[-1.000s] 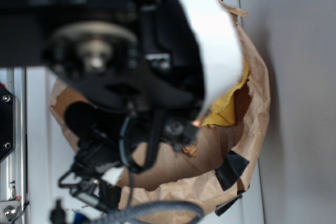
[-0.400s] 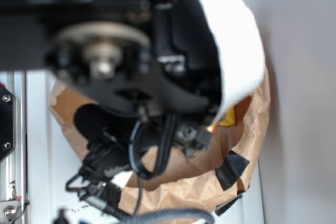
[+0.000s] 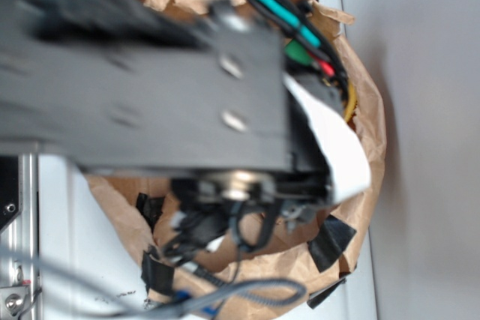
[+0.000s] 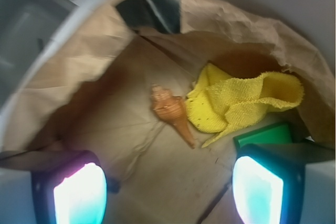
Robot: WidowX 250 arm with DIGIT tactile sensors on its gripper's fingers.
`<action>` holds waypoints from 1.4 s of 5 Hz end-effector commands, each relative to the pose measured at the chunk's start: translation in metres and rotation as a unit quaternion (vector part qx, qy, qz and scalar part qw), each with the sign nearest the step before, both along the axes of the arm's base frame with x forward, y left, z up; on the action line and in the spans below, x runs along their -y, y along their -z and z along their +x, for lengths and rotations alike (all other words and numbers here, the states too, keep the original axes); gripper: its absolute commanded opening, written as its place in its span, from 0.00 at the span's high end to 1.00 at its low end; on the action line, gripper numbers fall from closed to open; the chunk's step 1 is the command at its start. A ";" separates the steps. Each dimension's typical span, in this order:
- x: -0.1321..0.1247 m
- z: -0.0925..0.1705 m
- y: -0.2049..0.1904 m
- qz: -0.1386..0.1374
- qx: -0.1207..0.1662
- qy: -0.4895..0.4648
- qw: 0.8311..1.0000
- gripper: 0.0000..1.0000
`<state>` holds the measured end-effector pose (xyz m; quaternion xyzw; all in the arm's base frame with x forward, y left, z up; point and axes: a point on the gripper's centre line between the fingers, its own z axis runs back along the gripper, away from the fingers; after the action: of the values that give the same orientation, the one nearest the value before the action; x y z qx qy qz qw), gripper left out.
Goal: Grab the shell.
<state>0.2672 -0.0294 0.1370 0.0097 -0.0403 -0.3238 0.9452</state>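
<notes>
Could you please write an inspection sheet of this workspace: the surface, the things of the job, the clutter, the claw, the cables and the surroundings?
Surface: crumpled brown paper, turned up at the rim and held with black tape.
Job's things: the shell lies free on the paper, its pointed end toward the camera, beside the yellow cloth.
Clutter: the bunched yellow cloth; a green block at its near edge.
Claw: the claw is open above the paper, holding nothing, its fingers apart.
Cables: coloured and grey wires run along the arm.
Surroundings: a pale wall beside the paper.

Blurred black arm [image 3: 142, 80] hides crumpled brown paper [image 3: 367, 133].
</notes>
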 end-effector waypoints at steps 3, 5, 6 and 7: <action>0.004 0.026 0.059 -0.004 -0.004 0.082 0.997 0.00; 0.013 0.023 0.070 -0.071 0.051 0.102 0.991 0.00; 0.019 0.025 0.085 -0.062 0.049 0.104 0.991 0.00; 0.026 0.030 0.107 -0.041 0.042 0.101 0.993 0.00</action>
<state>0.2947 -0.0442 0.0224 -0.0241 -0.0786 -0.4078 0.9094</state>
